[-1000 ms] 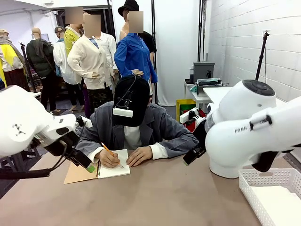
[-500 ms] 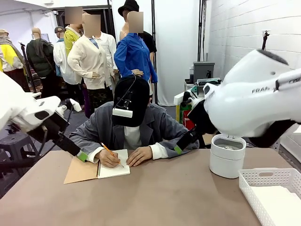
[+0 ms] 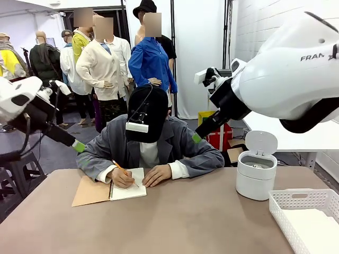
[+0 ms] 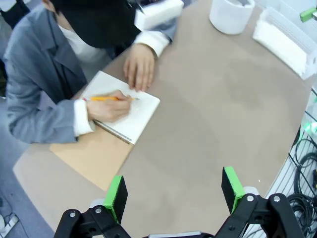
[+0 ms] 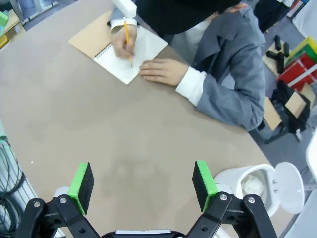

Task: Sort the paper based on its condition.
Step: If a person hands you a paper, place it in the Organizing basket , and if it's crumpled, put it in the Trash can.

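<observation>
A person at the far side writes with a pencil (image 3: 121, 168) on the white page of a spiral notebook (image 3: 127, 191) with a brown cover. From above, the notebook (image 4: 133, 116) (image 5: 130, 55) lies open under the person's hands. A flat white sheet of paper (image 3: 319, 234) seems to lie in the white basket (image 3: 296, 199). My left gripper (image 3: 78, 146) hangs high at the left, open (image 4: 174, 192), with nothing in it. Above the table's middle right my right gripper (image 3: 197, 137) is raised, open (image 5: 142, 184) and not holding anything.
A white bin (image 3: 255, 177) with its lid up stands at the right, and something pale and crumpled lies inside the bin (image 5: 251, 183). The basket (image 4: 283, 37) sits at the near right corner. Bare brown table (image 3: 185, 222) spreads between notebook and basket.
Both arms have lifted up and away from the table. The left gripper moved up and left off the notebook's edge, and the right arm rose and uncovered the bin. The person keeps writing.
</observation>
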Robot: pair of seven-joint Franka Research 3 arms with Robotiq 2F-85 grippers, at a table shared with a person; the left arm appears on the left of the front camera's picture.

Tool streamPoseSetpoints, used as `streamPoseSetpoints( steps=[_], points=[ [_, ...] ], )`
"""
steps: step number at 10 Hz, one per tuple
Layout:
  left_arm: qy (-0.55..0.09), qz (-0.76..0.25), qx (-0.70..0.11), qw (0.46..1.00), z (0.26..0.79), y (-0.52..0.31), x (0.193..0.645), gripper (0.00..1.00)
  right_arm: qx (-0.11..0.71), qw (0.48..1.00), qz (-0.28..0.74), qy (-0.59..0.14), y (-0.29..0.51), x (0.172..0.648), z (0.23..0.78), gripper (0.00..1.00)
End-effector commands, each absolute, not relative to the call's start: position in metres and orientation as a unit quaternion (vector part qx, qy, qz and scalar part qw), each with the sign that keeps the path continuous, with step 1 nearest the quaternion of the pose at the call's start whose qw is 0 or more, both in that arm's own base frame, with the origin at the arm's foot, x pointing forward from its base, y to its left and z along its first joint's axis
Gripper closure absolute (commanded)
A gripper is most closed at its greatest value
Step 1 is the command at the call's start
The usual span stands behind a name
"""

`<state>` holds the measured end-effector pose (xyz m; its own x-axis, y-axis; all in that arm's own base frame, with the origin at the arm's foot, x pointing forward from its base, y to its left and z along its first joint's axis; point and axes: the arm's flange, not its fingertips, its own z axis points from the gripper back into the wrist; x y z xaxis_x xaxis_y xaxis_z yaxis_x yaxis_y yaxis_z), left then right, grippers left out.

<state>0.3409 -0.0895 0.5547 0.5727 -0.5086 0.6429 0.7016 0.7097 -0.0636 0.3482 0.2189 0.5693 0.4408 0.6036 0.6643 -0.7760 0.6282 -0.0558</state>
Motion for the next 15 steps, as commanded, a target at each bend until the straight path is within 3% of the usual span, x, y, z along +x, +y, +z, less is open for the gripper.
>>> streamPoseSetpoints(
  steps=[1,2,6,8,15],
  points=[
    [-0.345,-0.329,-0.142,0.867,0.559,-0.09,0.343,0.0,0.107,0.832,0.423,-0.343,0.215,0.351,0.564,0.0],
    [-0.306,-0.347,-0.158,0.873,0.555,-0.089,0.341,0.0,0.13,0.839,0.411,-0.332,0.219,0.348,0.569,0.0],
    [-0.306,-0.347,-0.158,0.873,0.555,-0.089,0.341,0.0,0.123,0.838,0.412,-0.336,0.219,0.348,0.571,0.0],
    [-0.312,-0.332,-0.153,0.877,0.568,-0.089,0.342,0.0,0.196,0.862,0.349,-0.312,0.234,0.357,0.578,0.0],
    [-0.32,-0.324,-0.142,0.879,0.618,-0.074,0.336,0.0,0.24,0.86,0.324,-0.313,0.253,0.349,0.631,0.0]
  ],
)
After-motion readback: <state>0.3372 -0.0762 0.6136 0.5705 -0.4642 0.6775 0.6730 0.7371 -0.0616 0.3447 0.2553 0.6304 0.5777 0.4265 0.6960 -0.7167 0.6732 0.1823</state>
